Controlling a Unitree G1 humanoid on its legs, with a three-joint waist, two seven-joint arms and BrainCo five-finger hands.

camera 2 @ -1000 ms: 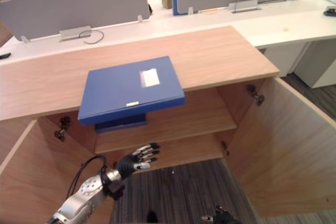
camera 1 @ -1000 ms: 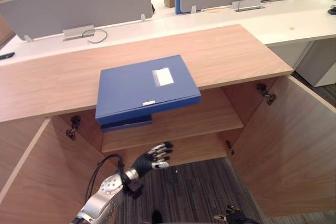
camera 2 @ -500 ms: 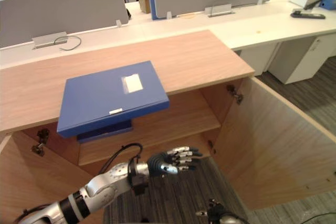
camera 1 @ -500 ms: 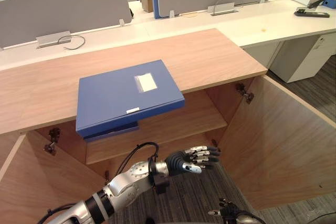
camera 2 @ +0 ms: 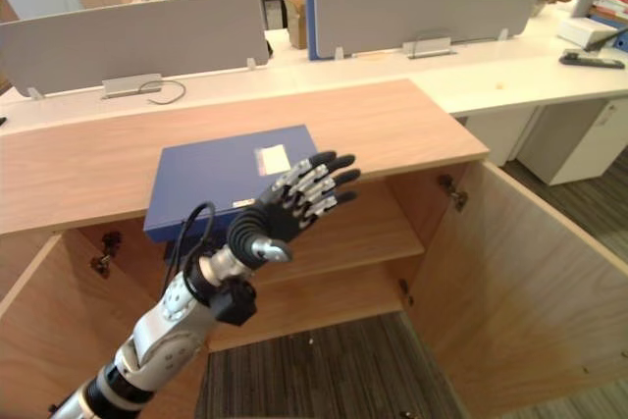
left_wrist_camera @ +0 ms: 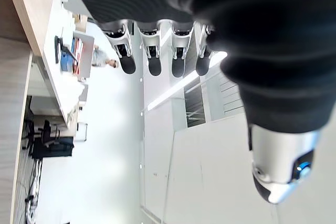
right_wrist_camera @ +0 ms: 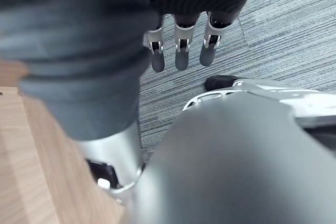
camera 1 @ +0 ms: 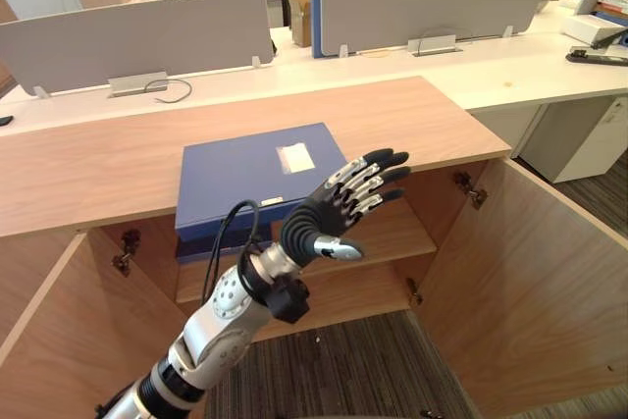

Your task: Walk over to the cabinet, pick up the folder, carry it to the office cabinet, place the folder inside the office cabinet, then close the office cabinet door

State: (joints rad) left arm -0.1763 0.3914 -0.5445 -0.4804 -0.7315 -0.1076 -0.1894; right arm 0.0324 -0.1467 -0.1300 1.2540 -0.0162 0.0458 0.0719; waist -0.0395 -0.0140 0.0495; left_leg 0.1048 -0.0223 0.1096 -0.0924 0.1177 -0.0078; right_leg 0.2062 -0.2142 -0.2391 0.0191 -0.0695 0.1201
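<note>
A flat blue folder (camera 1: 245, 179) with a white label lies on the wooden cabinet top (camera 1: 422, 115), its front edge jutting out past the cabinet's front. My left hand (camera 1: 319, 223) is raised in front of the folder's right front corner, open, fingers spread and pointing up to the right; it holds nothing. Whether it touches the folder I cannot tell. In the left wrist view its fingers (left_wrist_camera: 152, 51) are straight against the room's ceiling. My right hand (right_wrist_camera: 178, 51) hangs low over the grey carpet, fingers straight, nothing in it.
Both cabinet doors stand open: the right door (camera 1: 535, 272) swings out wide, the left door (camera 1: 44, 340) sits at the lower left. A shelf (camera 1: 397, 233) crosses the inside. Behind the cabinet run white desks with grey dividers (camera 1: 137, 41). Carpet (camera 1: 363, 360) lies in front.
My left hand has risen from below the shelf level to in front of the folder. The camera has shifted; the folder has not moved on the cabinet.
</note>
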